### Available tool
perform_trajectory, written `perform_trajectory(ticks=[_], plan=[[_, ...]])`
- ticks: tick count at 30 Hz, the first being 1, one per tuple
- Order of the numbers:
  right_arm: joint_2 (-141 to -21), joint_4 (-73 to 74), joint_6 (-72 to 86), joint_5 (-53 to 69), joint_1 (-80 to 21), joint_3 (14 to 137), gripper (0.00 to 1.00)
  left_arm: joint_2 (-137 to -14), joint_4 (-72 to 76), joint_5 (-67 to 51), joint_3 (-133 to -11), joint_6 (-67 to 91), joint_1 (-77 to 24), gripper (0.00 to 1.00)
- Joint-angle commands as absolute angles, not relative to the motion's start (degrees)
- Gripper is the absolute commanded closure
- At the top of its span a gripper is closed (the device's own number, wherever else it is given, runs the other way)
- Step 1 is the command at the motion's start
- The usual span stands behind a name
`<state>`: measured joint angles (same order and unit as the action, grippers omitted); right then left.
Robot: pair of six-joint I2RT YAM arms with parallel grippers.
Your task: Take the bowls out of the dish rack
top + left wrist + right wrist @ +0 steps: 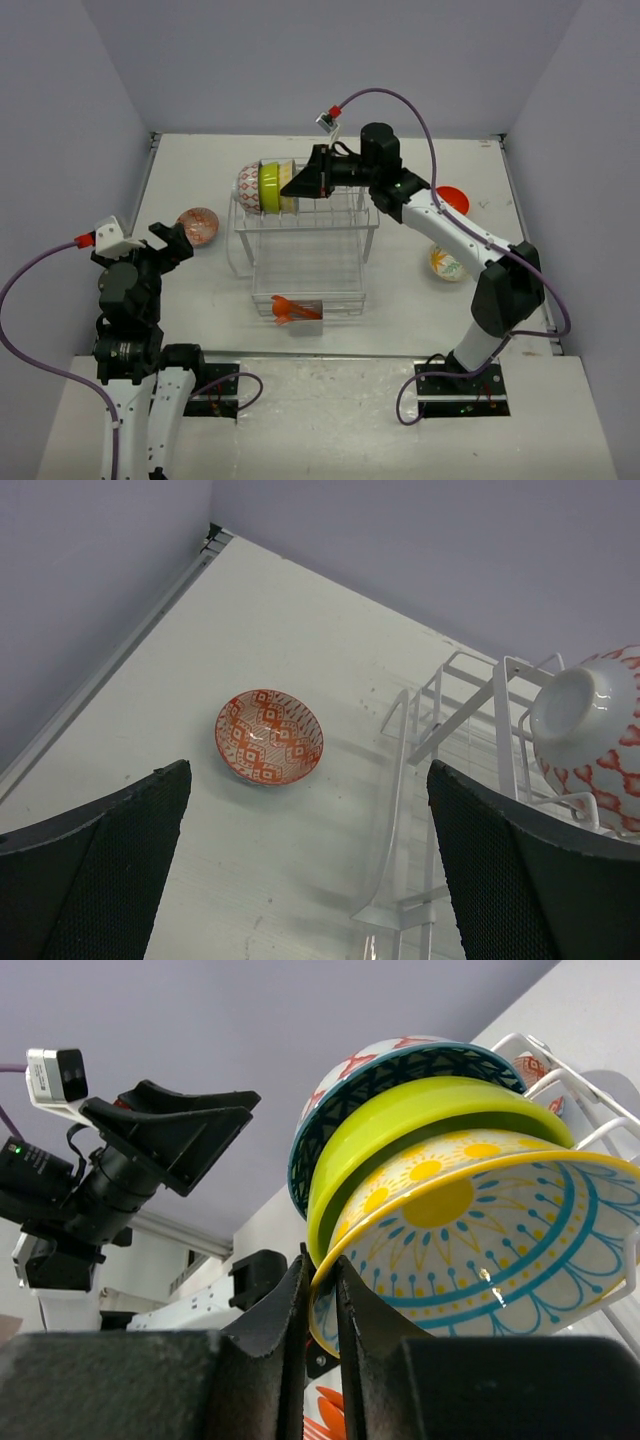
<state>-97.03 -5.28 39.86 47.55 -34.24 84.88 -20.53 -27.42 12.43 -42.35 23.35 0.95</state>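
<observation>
The white wire dish rack (pixel 305 255) stands mid-table. On its upper shelf several bowls stand on edge in a row: red-patterned (pixel 246 187) with a blue-patterned (pixel 400 1070) inside, lime green (pixel 420 1120) and cream-yellow with blue and yellow marks (pixel 480 1230). My right gripper (pixel 320 1265) reaches in from the right, and its two fingers pinch the cream-yellow bowl's rim. My left gripper (pixel 308 780) hangs wide open and empty over the table left of the rack. A red-patterned bowl (pixel 269 736) lies on the table just beyond it.
A plain orange bowl (pixel 452 199) and a white bowl with orange-yellow marks (pixel 447 264) lie on the table right of the rack, beside my right arm. Orange utensils (pixel 295 310) sit in the rack's front holder. Walls close the table at the back and sides.
</observation>
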Motion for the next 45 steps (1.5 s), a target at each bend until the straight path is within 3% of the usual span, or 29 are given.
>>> perform_trajectory(ticks=[1, 2, 5, 35, 41, 45], plan=[[-97.12, -8.87, 41.83, 44.48, -34.28, 83.86, 0.88, -19.78, -25.93, 12.48, -41.92, 22.15, 0.62, 0.00], [-96.86, -9.66, 42.18, 44.12, -34.19, 83.50, 0.95, -19.60, -25.93, 12.57, -41.92, 22.15, 0.62, 0.00], [-95.37, -10.54, 42.54, 42.46, -34.28, 82.10, 1.00, -19.60, -25.93, 12.48, -41.92, 22.15, 0.62, 0.00], [-78.05, -17.58, 47.11, 36.83, -30.41, 74.18, 1.00, -18.90, -25.75, 11.95, -41.66, 22.06, -1.14, 0.00], [-68.94, -1.96, 34.04, 31.30, -29.09, 77.69, 1.00, -18.90, -25.58, 11.34, -41.49, 22.06, -1.23, 0.00], [-61.36, 19.12, 16.73, 16.48, -29.18, 82.61, 1.00, -18.72, -25.14, 10.02, -41.31, 22.06, -1.23, 0.00]])
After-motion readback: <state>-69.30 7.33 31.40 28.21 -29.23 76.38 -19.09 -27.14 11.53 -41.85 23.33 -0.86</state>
